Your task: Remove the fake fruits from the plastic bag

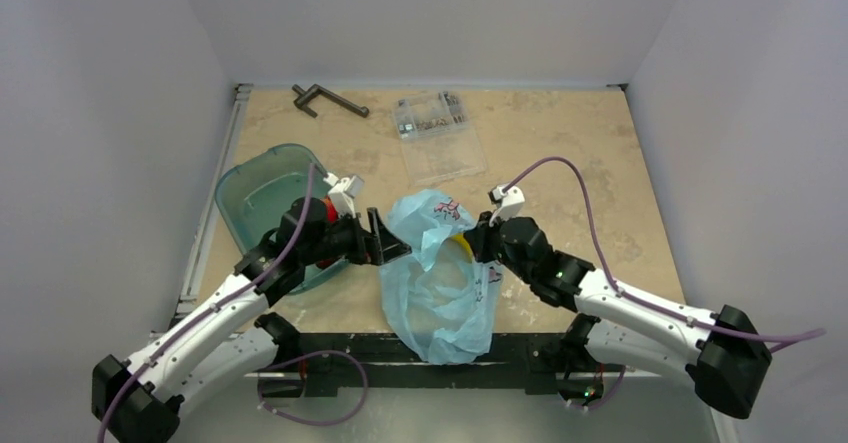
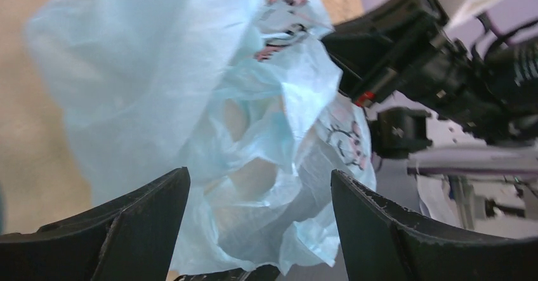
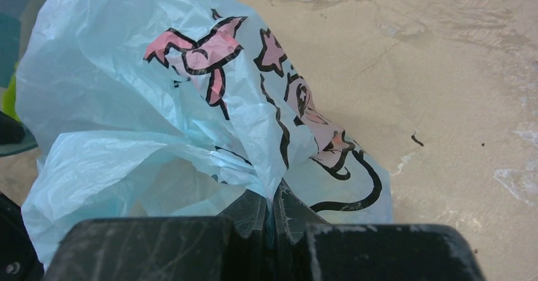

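- As the overhead view shows, the plastic bag [image 1: 435, 288] lies crumpled on the counter [image 1: 560, 163] between both arms, a yellow fruit [image 1: 461, 246] peeking out beside the right end effector [image 1: 473, 244].
- Left wrist: the left end effector [image 2: 259, 178] gapes wide, bag straight ahead.
- Right wrist: its fingers [image 3: 250, 210] pinch a fold of light-blue printed film.

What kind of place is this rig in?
Probably a lab test cell, not a home: plain white walls box in a tan tabletop, and the props look staged, a teal tub, a clear parts box, a printed plastic bag.
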You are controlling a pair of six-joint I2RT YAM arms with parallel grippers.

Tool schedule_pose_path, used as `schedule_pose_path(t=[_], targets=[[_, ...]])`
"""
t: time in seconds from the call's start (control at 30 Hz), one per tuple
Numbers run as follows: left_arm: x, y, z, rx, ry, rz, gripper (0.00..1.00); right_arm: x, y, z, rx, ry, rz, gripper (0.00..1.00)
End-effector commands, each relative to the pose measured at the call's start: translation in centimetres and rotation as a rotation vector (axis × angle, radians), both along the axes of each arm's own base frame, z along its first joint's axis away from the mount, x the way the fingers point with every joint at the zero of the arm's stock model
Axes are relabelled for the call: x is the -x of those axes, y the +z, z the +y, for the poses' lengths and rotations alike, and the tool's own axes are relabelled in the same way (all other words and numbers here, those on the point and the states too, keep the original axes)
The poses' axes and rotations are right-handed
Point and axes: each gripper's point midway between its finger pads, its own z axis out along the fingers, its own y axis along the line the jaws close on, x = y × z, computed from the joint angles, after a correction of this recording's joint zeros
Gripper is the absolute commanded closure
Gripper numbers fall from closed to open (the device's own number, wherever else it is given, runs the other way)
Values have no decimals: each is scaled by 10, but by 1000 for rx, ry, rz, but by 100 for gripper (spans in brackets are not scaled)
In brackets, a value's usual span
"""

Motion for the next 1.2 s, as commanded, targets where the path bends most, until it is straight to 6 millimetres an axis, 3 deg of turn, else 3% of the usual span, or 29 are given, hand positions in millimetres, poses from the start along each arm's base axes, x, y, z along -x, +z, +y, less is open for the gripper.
schedule_pose_path(t=[0.0, 0.17, 0.4, 0.53, 0.7, 0.9, 1.03, 1.17], targets=[[23, 41, -50, 185, -246, -117, 20, -11, 47, 20, -153, 8, -61, 100], [35, 34, -93, 201, -325, -85, 31, -24, 54, 22, -180, -20, -61, 100], [38, 39, -119, 189, -356, -107, 36, -56, 64, 12, -162, -84, -89, 100], [33, 52, -109, 126, -332, -156, 29, -76, 71, 8, -108, -129, -110, 100], [26, 60, -79, 14, -224, -178, 24, -96, 69, 2, -85, -163, -94, 100], [22, 56, -48, -39, -77, -134, 21, -107, 66, -4, -89, -192, -65, 100], [29, 56, -55, -15, -127, -118, 18, -110, 60, -8, -90, -207, -37, 100], [35, 45, -76, -4, -215, -59, 26, -106, 61, -1, -113, -167, -33, 100]])
